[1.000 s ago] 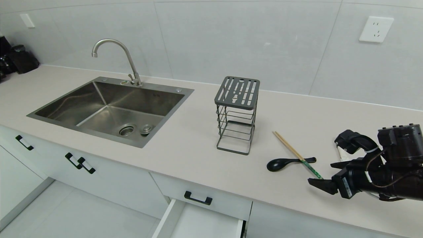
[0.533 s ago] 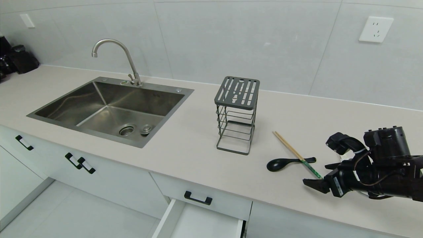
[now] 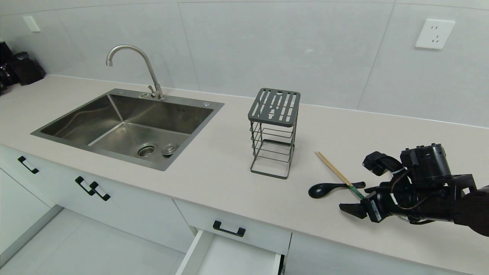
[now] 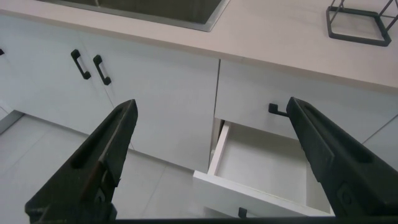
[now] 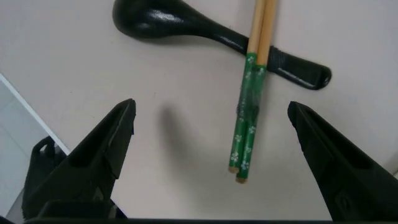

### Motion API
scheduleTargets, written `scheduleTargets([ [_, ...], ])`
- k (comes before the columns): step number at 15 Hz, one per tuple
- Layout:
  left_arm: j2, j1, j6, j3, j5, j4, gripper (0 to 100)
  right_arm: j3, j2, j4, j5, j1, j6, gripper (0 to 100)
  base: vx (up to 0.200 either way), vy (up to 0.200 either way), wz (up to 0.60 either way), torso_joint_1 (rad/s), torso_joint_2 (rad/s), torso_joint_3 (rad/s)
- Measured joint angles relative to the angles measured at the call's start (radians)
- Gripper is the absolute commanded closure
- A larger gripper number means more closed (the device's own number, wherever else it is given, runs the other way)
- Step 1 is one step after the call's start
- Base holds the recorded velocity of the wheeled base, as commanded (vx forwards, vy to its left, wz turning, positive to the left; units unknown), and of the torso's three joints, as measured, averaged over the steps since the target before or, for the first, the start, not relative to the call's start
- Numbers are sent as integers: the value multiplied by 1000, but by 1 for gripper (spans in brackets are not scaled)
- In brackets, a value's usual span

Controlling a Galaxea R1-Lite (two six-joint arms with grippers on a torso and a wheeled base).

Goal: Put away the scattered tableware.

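Premises are a kitchen: steel sink (image 3: 126, 126) with faucet (image 3: 133, 65) set into a pale counter (image 3: 214, 168), tiled wall with socket (image 3: 434, 33), white drawers (image 3: 229, 244) below, wire rack (image 3: 274, 131) on the counter.

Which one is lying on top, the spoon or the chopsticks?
The chopsticks are on top. They cross over the handle of the black spoon, and the spoon lies right on the countertop.

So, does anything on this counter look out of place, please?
Yes: the green-ended wooden chopsticks lie crossed over the black plastic spoon near the empty grey wire rack, and a white drawer below hangs open.
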Motion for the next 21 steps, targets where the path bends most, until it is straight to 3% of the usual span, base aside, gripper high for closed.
scheduleTargets([
  [13, 0, 0, 0, 0, 0, 0, 0, -74, 93, -1, -151, 44, 82, 0, 0, 0, 0, 0, 0, 0],
  [14, 0, 0, 0, 0, 0, 0, 0, -79, 99, -1, -154, 43, 91, 100, 0, 0, 0, 0, 0, 0],
  [21, 0, 0, 0, 0, 0, 0, 0, -99, 97, -1, -209, 29, 114, 100, 0, 0, 0, 0, 0, 0],
])
